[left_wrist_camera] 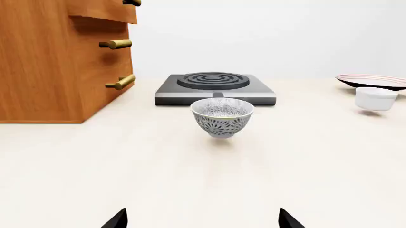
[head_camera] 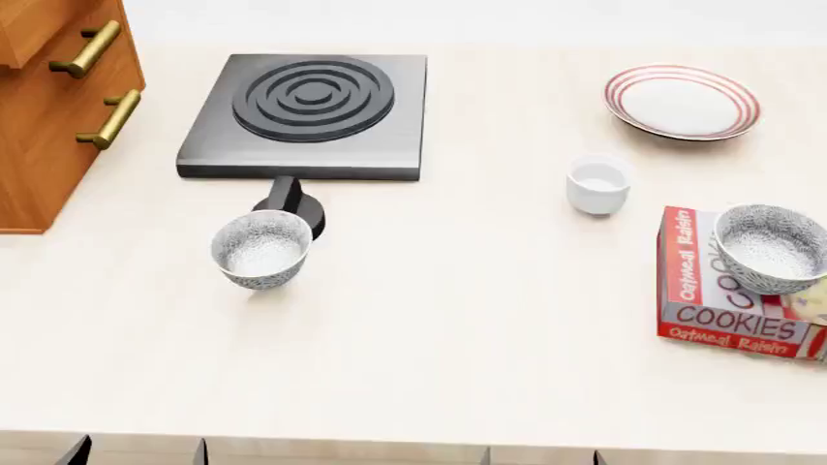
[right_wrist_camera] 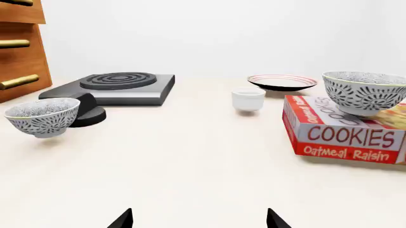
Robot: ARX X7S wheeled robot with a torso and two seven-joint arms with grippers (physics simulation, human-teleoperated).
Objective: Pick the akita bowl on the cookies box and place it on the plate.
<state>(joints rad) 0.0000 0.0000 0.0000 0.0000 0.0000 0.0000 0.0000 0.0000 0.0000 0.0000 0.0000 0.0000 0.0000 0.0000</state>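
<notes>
The akita bowl (head_camera: 772,248) sits upright on the cookies box (head_camera: 730,291) at the table's (head_camera: 491,329) right edge — nothing grips it. The plate (head_camera: 683,101) lies far right, well apart from the box, with a white cup (head_camera: 598,183) between them. A twin bowl (head_camera: 262,249) stands left of centre, just near of the stove (head_camera: 310,114) and its knob (head_camera: 292,204). A wooden cabinet (head_camera: 52,97) is far left. Both the left pincer (left_wrist_camera: 203,219) and right pincer (right_wrist_camera: 198,219) hang wide and hold nothing, low over bare table.

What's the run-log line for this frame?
akita bowl: on cookies box | plate: empty | grippers: both open, clear
</notes>
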